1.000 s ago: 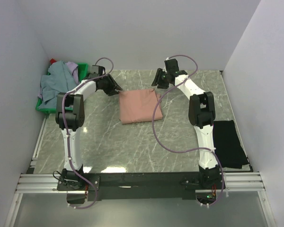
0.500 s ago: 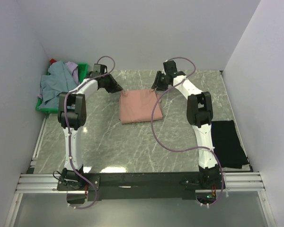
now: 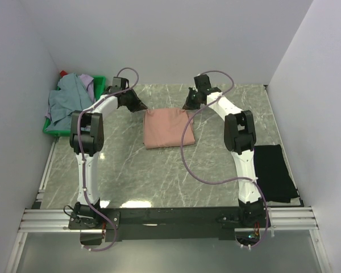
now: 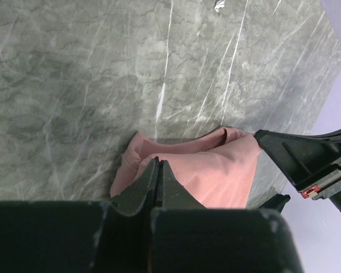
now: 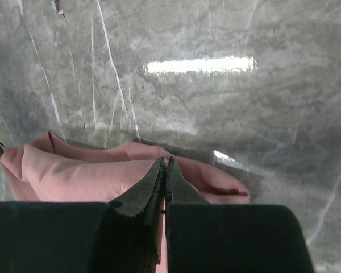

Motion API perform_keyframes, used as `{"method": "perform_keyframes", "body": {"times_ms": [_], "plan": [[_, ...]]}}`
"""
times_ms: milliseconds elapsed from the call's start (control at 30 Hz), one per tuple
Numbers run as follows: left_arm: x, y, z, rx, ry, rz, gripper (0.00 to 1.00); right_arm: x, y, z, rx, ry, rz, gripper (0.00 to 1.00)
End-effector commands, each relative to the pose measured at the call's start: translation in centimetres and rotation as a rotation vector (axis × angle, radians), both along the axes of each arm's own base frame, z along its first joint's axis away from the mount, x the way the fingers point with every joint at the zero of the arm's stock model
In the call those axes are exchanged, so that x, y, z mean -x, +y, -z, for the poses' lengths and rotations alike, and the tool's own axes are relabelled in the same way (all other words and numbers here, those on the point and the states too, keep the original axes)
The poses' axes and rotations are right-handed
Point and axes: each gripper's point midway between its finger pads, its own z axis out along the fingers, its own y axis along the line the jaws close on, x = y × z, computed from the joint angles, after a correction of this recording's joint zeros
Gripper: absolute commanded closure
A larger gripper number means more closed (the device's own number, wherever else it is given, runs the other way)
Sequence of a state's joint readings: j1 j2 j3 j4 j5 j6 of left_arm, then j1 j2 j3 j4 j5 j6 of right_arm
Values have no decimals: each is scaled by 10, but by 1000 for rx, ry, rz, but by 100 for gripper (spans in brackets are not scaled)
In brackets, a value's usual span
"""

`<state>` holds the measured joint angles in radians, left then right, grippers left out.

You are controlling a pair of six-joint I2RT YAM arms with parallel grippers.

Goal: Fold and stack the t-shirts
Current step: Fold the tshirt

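Over the last second both arms have edged inward onto the far corners of the pink shirt (image 3: 168, 128), which lies part-folded mid-surface (image 3: 131, 165). The left gripper (image 4: 159, 162) and right gripper (image 5: 164, 162) have jaws pinched on its far edge, probably ready for another fold.

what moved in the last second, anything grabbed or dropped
The right tool came down and inward to the far right corner of the salmon-pink shirt. The left tool barely shifted at the far left corner. Both are shut; they just grabbed the shirt's far edge, nothing released. The salmon-pink shirt, black shirt and crate pile stayed put.
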<state>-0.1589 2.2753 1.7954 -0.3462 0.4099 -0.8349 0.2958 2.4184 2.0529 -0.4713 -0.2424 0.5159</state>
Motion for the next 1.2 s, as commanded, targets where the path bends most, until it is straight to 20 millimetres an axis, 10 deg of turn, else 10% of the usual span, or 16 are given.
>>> {"method": "perform_keyframes", "body": {"times_ms": [0,367,800,933,1033,1167], "plan": [[-4,-9,-36,44,-83,20,99,-2,2,-72,-28,-133,10,100],[6,-22,-71,75,-139,51,99,24,-11,-122,-39,-201,36,100],[-11,-41,-33,103,-88,92,99,16,-42,-46,1,-89,83,100],[-19,-32,-30,114,-104,96,66,7,-53,-35,-10,-74,99,98],[-24,-17,-45,111,-153,79,46,4,-62,-45,-4,-79,109,78],[-24,12,-91,68,-240,26,40,10,-78,-73,0,-119,132,53]]}}
